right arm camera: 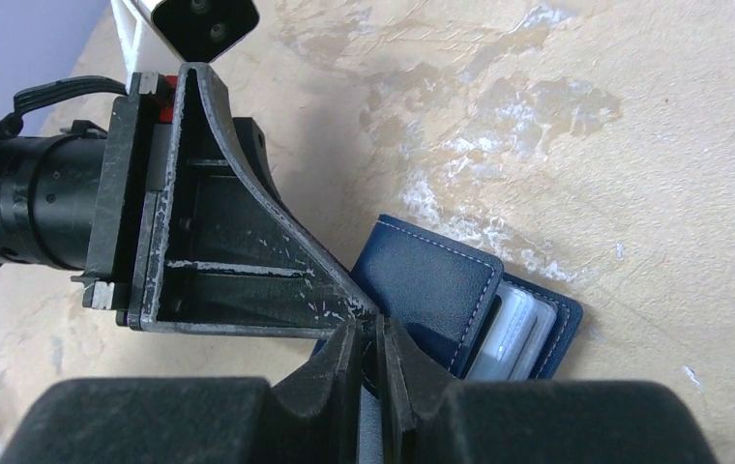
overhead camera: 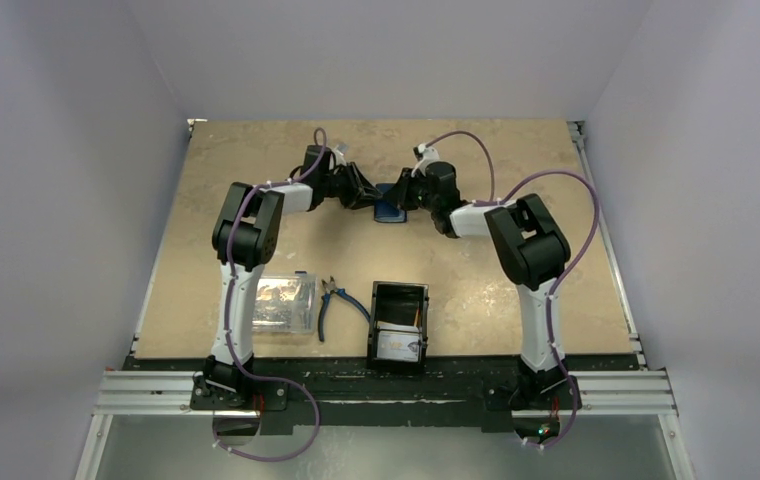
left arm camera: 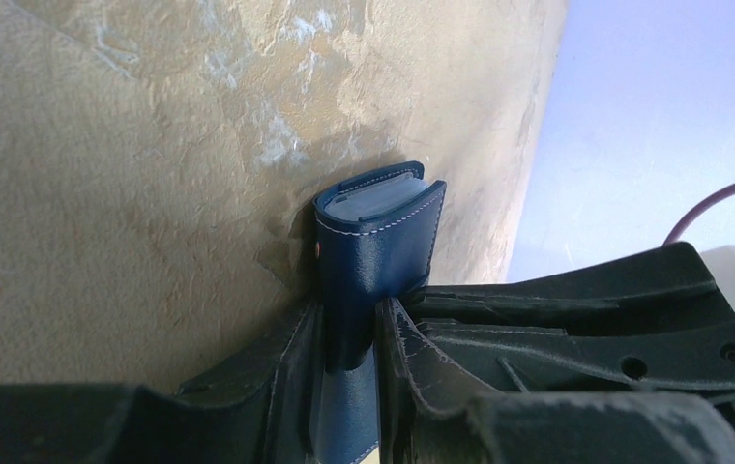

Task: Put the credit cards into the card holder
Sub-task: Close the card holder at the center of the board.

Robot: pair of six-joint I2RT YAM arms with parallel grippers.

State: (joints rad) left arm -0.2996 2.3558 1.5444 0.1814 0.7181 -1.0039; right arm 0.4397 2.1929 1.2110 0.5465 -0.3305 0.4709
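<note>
The job looks hardly begun. The navy wallet (overhead camera: 388, 208) sits at about twelve o'clock on the table (overhead camera: 516, 290), far from the arm bases, with both arms reaching in on it from either side. Clear plastic sleeves show inside it, their edges peeping out of the open end between the two leather faces. How many are in there cannot be counted. The left claw (left arm camera: 352, 333) is clenched on the wallet, one finger on each face, holding it flat over the tabletop. The right claw (right arm camera: 375, 353) has its jaws drawn close together right at the wallet's near corner. Whether they pinch a flap or a sleeve, or only touch it, cannot be told. At least one white card (overhead camera: 397, 346) is lying in the black tray (overhead camera: 374, 310) at six o'clock, just beyond the arm bases, so I judge there is still fetching to do. A clear plastic box (overhead camera: 284, 302) lies at about seven o'clock, and blue-handled pliers (overhead camera: 341, 298) lie between it and the tray, both apart from the work. The tabletop is tan and mottled with pale, worn-looking patches. Plain pale walls (overhead camera: 376, 50) close it in on three sides, and a metal rail (overhead camera: 406, 392) carrying the arm bases runs along the near edge.
</note>
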